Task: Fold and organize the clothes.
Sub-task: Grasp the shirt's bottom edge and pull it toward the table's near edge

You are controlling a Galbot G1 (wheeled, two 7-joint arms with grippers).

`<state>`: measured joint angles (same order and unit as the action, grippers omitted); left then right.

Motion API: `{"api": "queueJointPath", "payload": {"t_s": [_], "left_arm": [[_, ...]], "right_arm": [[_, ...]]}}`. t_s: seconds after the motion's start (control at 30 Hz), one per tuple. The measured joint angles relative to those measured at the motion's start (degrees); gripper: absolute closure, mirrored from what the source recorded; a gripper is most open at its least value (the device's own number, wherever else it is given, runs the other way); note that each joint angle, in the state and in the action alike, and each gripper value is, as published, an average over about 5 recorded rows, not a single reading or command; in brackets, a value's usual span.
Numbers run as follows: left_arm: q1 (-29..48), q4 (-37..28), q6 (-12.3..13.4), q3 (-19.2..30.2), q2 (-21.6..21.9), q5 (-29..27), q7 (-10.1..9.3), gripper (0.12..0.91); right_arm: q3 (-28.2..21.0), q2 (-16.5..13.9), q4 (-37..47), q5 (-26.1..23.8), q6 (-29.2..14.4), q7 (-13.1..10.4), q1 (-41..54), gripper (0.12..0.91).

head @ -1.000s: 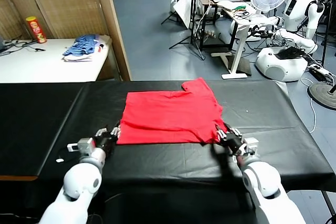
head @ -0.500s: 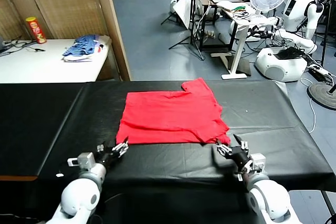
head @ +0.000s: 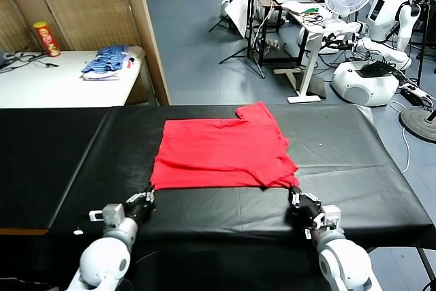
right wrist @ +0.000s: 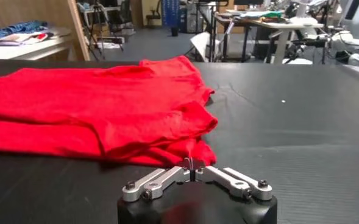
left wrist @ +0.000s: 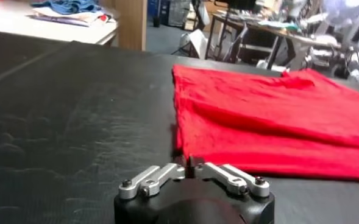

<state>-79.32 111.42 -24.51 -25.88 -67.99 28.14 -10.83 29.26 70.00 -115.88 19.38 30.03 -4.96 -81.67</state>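
- Shirt (head: 221, 153), red, lies folded flat mid-table (head: 354, 148).
- Left gripper (head: 144, 199) sits at its near left corner, fingers closing on the cloth.
- Right gripper (head: 298, 197) sits at the near right corner, fingers together on the cloth.

Both grippers are at the side of the red T-shirt (head: 223, 154) toward the near table edge. The left gripper (head: 145, 199) and right gripper (head: 297, 198) are now closing their fingers on the shirt's near corners.
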Motion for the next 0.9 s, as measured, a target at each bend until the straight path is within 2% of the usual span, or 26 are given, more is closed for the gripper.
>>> {"api": "queueJointPath", "payload": {"t_s": [0.23,0.4,0.5,0.6,0.67,0.83,0.9], "left_arm": [[-3.64,3.95,-1.98,0.04,2.03,-2.74,-1.11,0.904],[-7.98,7.90,-2.79,-0.66,3.66,-3.84,-1.20,0.904],[-10.26,9.78,-3.94,-1.33,4.31,-3.96,-1.97,0.904],[-12.04,11.39,-5.51,-1.82,4.76,-3.52,-3.13,0.863],[-13.03,12.47,-6.33,-2.10,4.87,-3.20,-4.05,0.779],[-15.27,15.67,-9.76,-2.81,4.95,-2.51,-8.17,0.495],[-16.04,17.21,-11.27,-3.25,5.18,-2.45,-9.15,0.395]], "right_arm": [[1.17,-0.92,-5.81,0.09,4.46,-1.65,-5.54,0.903],[1.24,-0.35,-8.51,-0.31,5.12,-1.62,-9.03,0.902],[1.52,-0.20,-9.31,-0.33,5.01,-1.14,-10.20,0.872],[2.14,-0.67,-10.50,0.22,5.19,-0.80,-11.12,0.754],[2.70,-1.31,-11.60,1.18,5.82,-0.90,-11.68,0.640],[4.96,-3.52,-15.42,5.81,6.30,-2.17,-11.96,0.363],[5.97,-4.39,-16.42,8.00,5.17,-3.15,-10.83,0.289]]}}
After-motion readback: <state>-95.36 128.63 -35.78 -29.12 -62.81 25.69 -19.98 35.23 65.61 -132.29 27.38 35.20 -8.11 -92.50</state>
